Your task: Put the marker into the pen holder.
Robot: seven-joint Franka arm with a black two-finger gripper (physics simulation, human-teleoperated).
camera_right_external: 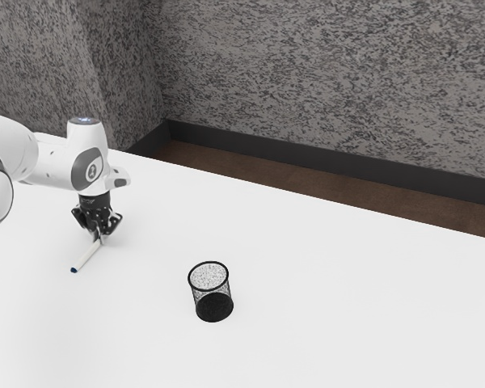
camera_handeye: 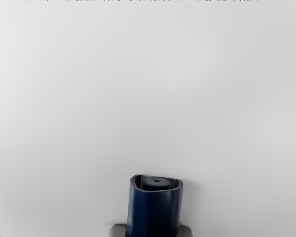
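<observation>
While an arm (camera_right_external: pixel 52 162) enters at the left edge of the exterior view, its gripper (camera_right_external: pixel 99 236) points down at left of centre, grasping a marker (camera_right_external: pixel 86 255) near one end. The marker's long axis slants from the fingertips toward the lower left; the mesh pen holder (camera_right_external: pixel 213 304) stands upright toward the lower right, well apart, so the carry likely goes that way, with the marker tipped upright. Under them is a white table (camera_right_external: pixel 347 299); behind, brown floor (camera_right_external: pixel 307 179) and speckled grey walls (camera_right_external: pixel 323 81). In the wrist view, the marker's dark blue end sits at bottom centre, clasped on both sides, over pale tabletop
</observation>
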